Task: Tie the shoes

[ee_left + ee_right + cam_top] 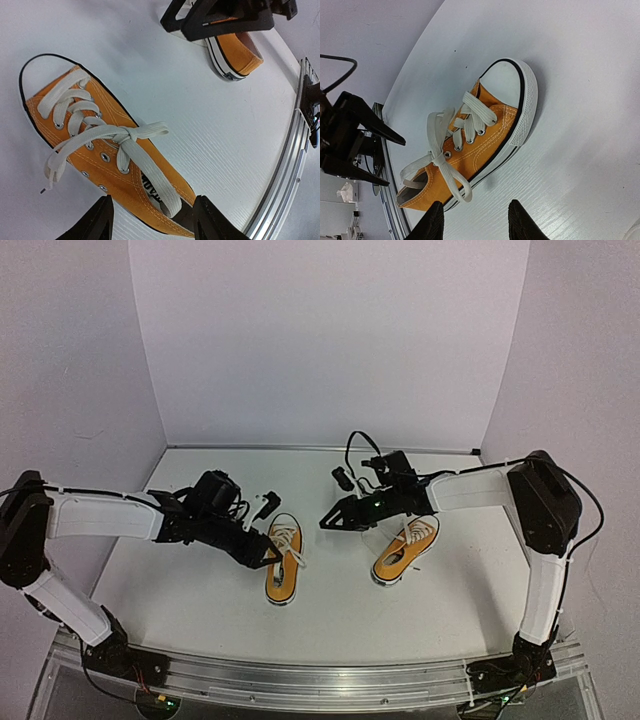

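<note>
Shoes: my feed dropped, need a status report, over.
Left fingers open at heel of left shoe. Right fingers open, empty. Its laces loosely knotted, ends trailing. Right arm overhangs right shoe.

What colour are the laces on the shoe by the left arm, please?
Off-white; the laces show best in the left wrist view.

White links (100, 517), black joints (545, 502), cables (349, 445)

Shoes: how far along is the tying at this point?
Done: the left shoe has one loose knot in its laces, ends trailing, no finished bow. In hand: nothing; the left hand and right hand both stand open and empty. Remaining: a bow on that shoe, then the right shoe, whose laces are too small to judge.
</note>
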Tool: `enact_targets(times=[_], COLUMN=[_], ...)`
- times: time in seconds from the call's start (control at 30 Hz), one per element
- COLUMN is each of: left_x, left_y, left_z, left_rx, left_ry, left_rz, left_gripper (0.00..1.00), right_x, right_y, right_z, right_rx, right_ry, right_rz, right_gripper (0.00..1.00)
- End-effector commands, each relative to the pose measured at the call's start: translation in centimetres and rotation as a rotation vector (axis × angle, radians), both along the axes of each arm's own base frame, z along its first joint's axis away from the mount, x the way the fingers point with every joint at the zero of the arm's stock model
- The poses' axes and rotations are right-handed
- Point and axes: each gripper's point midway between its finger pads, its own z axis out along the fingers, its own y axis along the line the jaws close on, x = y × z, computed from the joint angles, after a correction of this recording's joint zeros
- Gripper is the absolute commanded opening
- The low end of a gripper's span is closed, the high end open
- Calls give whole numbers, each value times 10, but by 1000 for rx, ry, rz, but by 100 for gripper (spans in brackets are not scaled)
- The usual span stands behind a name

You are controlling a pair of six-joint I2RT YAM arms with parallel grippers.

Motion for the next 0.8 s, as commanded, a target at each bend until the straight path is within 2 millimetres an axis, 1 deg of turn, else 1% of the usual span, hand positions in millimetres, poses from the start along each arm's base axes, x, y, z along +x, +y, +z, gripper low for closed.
enact_targets(times=[0.0, 0.17, 0.3, 0.37, 0.5, 0.6, 0.67, 0.7, 0.77], left_x=[-5, -9, -3, 0, 10, 9, 9, 9, 7], left_y=[-20, -52, -79, -88, -92, -91, -85, -80, -71], left_z=[1, 11, 25, 29, 18, 14, 17, 17, 27], left_rx=[-61, -120, -151, -159, -101, -77, -64, -56, -57], left_ry=[65, 62, 28, 18, 3, 19, 5, -3, -27], left_rz=[-51, -135, -186, -204, -212, -218, -197, -182, -154], left_gripper=[55, 51, 48, 47, 48, 52, 56, 60, 66], right_x=[4, 5, 5, 5, 6, 7, 8, 9, 9], right_y=[2, 3, 3, 2, 0, -2, -5, -5, -6], right_z=[17, 19, 19, 20, 19, 18, 18, 17, 16], right_rx=[37, 39, 39, 37, 32, 28, 25, 24, 21], right_ry=[-38, -43, -45, -48, -53, -51, -53, -53, -51], right_rz=[4, 5, 4, 2, -6, -12, -18, -20, -22], right_gripper=[41, 41, 41, 41, 41, 41, 41, 41, 41])
